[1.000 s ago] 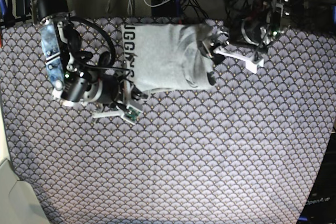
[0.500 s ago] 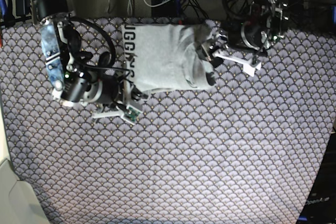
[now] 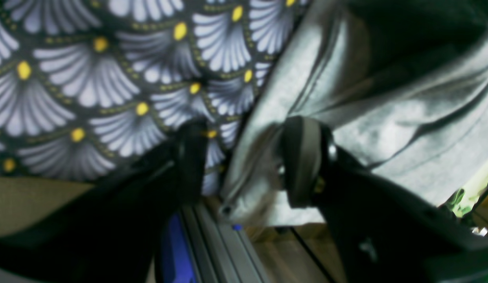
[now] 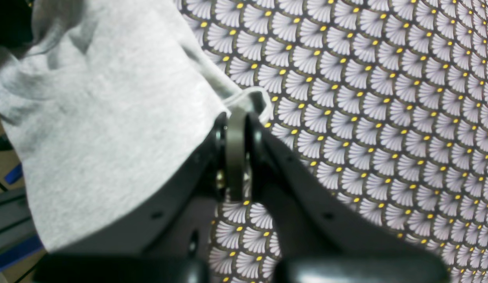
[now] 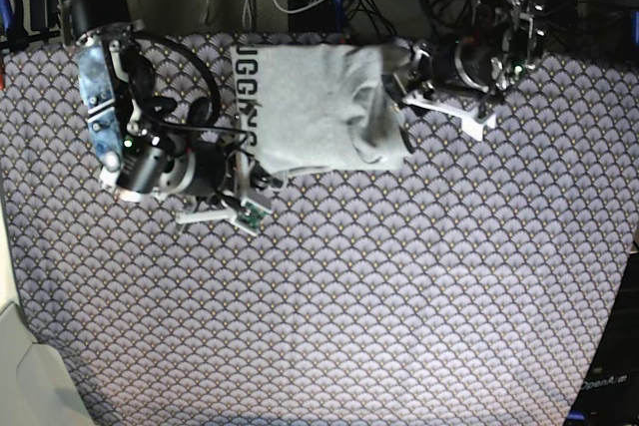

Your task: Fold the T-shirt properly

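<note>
Base view: the T-shirt (image 5: pixel 315 107) lies folded into a rough rectangle near the far edge of the desk, a little left of the middle of that edge, on the patterned tablecloth (image 5: pixel 399 296). Black block letters run down its left side, partly tucked under the fold. Its right side is bunched and creased.

The right gripper (image 5: pixel 255 172) sits at the shirt's near left corner, with the arm stretching away toward the far left corner of the desk. In the right wrist view the right gripper (image 4: pixel 236 129) has its two fingers pressed together with only a thin grey strip between them, and a hemmed corner of the T-shirt (image 4: pixel 110 118) curls around the tips. The jaws are narrow and pinch that corner of cloth, well above the tablecloth (image 4: pixel 365 98).

The left gripper (image 5: pixel 407 75) is at the shirt's far right corner, close to the far edge of the desk. In the left wrist view the picture is blurred, but the left gripper (image 3: pixel 244 161) stands with its jaws about half open; a folded edge of the T-shirt (image 3: pixel 385 118) hangs in the gap between them, touching the right-hand finger. The tablecloth (image 3: pixel 90 78) fills the upper left of that view.
</note>
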Controlling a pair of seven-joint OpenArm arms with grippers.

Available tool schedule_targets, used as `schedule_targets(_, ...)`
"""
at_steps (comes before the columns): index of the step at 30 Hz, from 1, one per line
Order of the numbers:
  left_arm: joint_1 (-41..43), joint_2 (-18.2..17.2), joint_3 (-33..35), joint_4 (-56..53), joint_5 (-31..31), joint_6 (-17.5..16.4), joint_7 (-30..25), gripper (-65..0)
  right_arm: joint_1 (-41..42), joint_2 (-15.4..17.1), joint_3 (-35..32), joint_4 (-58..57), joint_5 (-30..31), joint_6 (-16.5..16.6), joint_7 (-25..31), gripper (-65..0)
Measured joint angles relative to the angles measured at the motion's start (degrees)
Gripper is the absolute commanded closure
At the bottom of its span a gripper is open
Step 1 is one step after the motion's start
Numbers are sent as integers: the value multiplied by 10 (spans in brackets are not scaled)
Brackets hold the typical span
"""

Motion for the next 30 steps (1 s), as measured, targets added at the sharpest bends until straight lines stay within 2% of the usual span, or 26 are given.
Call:
schedule_targets(6, -11, 1, 24, -4, 3, 3, 0, -327, -7, 0, 0, 0, 0, 0, 0, 0)
schedule_targets(16, -10, 1, 26, -4, 4, 2, -1, -324, -8, 0, 0, 0, 0, 0, 0, 0)
schedule_targets(22, -17, -3, 22, -34, -12, -7, 7, -284, -8, 0, 0, 0, 0, 0, 0, 0)
schedule_targets(25, -25, -3, 22, -42, -14, -7, 11, -240, -8, 0, 0, 0, 0, 0, 0, 0)
schedule_targets(30, -25, -4, 22, -43, -15, -7, 11, -216, -7, 0, 0, 0, 0, 0, 0, 0)
